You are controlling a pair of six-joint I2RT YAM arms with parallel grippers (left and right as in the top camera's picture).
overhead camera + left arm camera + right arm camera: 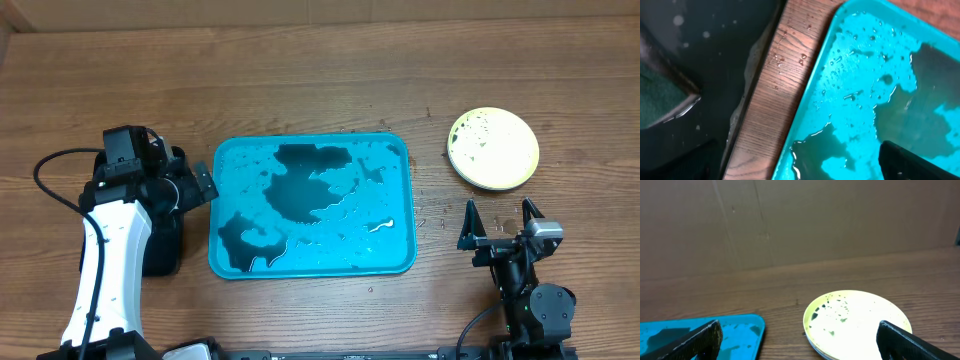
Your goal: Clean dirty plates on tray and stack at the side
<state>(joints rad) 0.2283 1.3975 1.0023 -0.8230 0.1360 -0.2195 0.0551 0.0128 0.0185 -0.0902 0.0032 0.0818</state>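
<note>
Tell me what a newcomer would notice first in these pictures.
First comes the turquoise tray in the middle of the overhead view, holding dark puddles of water and no plates. Next is the yellow-green rimmed plate, flecked with dark specks, off to the tray's upper right in that view. The right gripper stands open and empty just below the plate.

Speckled plate stack (857, 325) ahead on table — tray (740, 330) corner left.
</note>
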